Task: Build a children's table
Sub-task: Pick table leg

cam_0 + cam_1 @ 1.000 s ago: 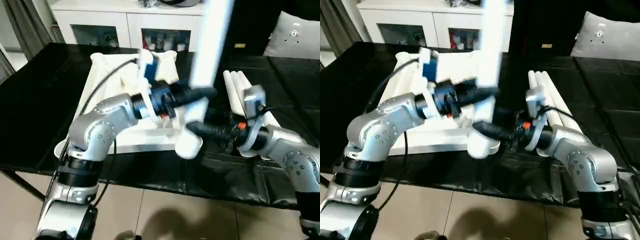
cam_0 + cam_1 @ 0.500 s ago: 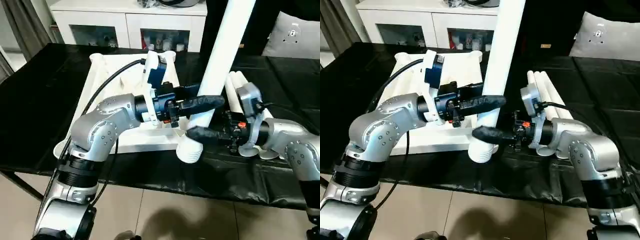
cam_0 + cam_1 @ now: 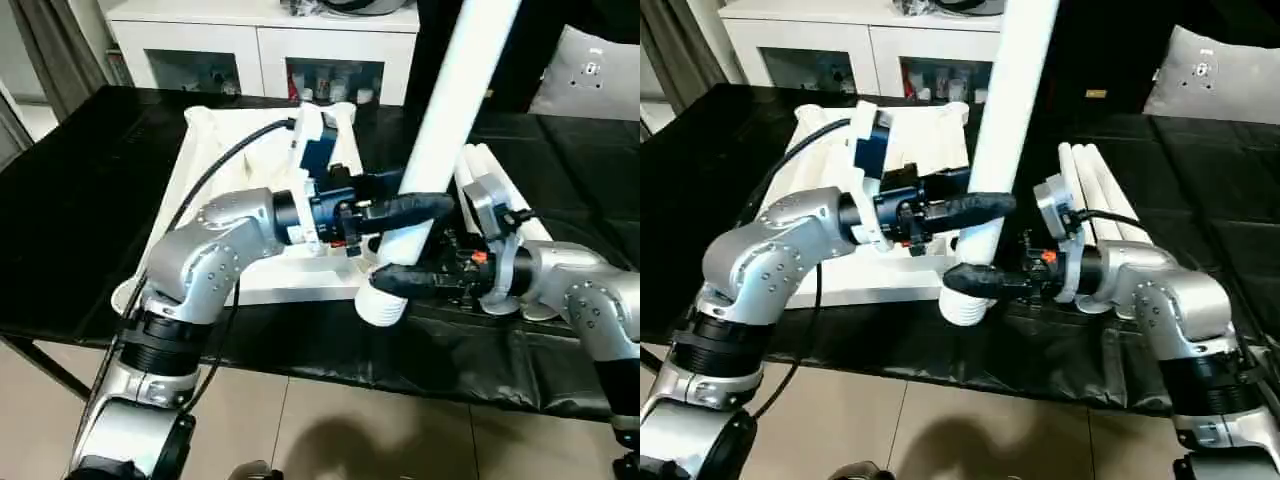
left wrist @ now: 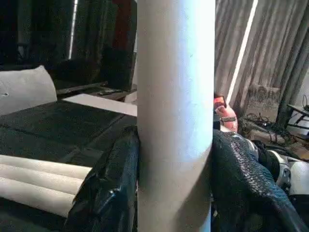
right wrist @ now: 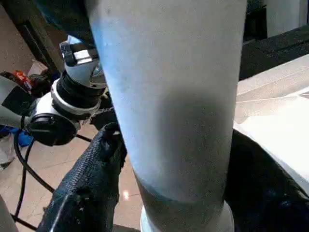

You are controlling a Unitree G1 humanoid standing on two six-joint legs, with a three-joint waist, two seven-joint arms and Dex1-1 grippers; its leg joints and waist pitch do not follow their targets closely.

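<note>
The top (image 3: 235, 215) lies underside up on the black table (image 3: 70, 200), toward its left half, with its near right corner socket (image 3: 380, 300) set back from the table's front edge. The left gripper (image 3: 415, 207) reaches across the top from the left and is clamped on a leg (image 3: 450, 120); in the left wrist view its fingers (image 4: 108, 188) press both sides of the white shaft. That leg stands nearly upright, leaning a little to the right, with its lower end in the air. Just below, the right gripper (image 3: 390, 280) comes in from the right with a finger on either side of the leg's base, close against it. Three more legs (image 3: 1105, 200) lie side by side on the table behind the right arm.
</note>
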